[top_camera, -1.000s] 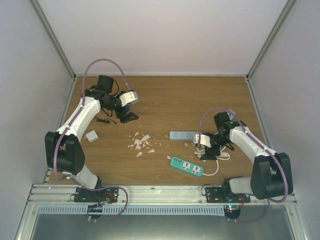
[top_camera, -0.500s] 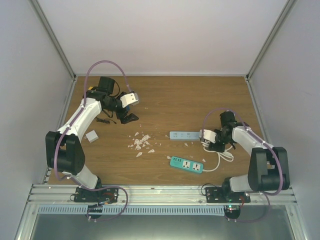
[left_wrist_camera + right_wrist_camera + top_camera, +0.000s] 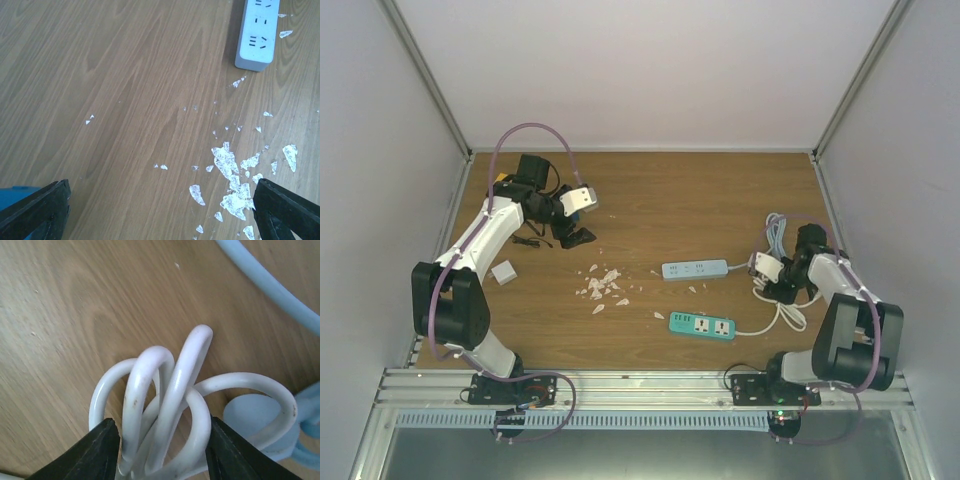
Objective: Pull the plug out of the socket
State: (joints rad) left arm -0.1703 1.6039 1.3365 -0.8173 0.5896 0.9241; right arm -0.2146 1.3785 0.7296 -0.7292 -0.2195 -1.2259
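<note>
Right pincer (image 3: pixel 777 287), cable coil (image 3: pixel 192 360), white strip (image 3: pixel 694 269), teal strip (image 3: pixel 703 325) farther right.

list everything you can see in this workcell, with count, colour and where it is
table: 1, brown wood grain, floor of the cell
pale power strip: 1, bluish white, centre right of the table
green power strip: 1, teal green, nearer the arm bases than the pale one
white cable: 1, white, coiled at the right edge
pale blue cable: 1, light blue, looped beyond the right arm's wrist
flakes: many, white, scattered mid-table
small block: 1, pale grey, beside the left arm
left end effector: 1, black fingers, open above bare table
right end effector: 1, black fingers, half open around the white cable coil
</note>
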